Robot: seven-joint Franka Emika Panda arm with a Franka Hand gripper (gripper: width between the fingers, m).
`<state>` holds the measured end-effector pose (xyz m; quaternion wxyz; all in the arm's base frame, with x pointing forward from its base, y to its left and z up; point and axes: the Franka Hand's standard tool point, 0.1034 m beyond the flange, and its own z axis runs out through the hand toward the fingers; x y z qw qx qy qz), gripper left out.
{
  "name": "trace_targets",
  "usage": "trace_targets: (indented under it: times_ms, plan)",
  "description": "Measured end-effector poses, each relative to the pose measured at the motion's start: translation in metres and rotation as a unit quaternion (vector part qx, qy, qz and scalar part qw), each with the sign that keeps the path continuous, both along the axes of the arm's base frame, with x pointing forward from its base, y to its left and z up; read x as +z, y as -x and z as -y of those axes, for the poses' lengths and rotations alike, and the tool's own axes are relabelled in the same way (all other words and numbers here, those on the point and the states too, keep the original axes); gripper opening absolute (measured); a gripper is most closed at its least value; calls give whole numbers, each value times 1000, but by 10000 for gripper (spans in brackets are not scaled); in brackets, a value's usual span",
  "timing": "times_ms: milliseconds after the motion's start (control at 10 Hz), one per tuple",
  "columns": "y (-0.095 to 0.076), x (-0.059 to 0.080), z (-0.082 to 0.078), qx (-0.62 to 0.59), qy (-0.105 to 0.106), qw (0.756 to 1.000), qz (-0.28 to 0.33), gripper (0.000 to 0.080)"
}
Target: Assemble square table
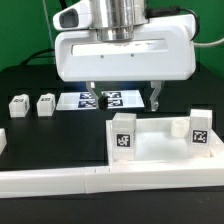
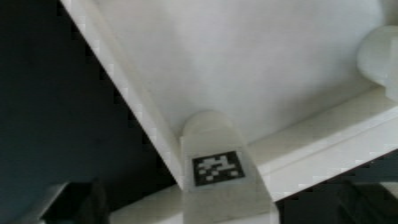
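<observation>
The square table's white top (image 1: 152, 150) lies against the long wall. Two white tagged legs stand upright on it, one on the exterior view's left (image 1: 123, 135) and one on its right (image 1: 199, 128). Two more loose legs (image 1: 18, 104) (image 1: 45, 104) lie on the black table at the far left. My gripper (image 1: 125, 98) hangs open above and behind the top, holding nothing. In the wrist view the top's flat surface (image 2: 214, 70) fills much of the frame. A tagged leg (image 2: 217, 165) rises between my dark fingers (image 2: 71, 200), apart from both.
The marker board (image 1: 100, 99) lies flat behind the top, under my gripper. A long white barrier wall (image 1: 90, 185) runs along the front edge. A small white piece (image 1: 2, 138) shows at the left border.
</observation>
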<state>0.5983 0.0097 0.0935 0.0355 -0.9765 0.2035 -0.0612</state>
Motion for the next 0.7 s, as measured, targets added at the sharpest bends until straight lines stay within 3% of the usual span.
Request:
trace_targets:
  times_ms: [500, 700]
  plan:
    - [4, -4, 8, 140, 23, 990, 1, 649]
    - [24, -28, 23, 154, 21, 988, -23, 649]
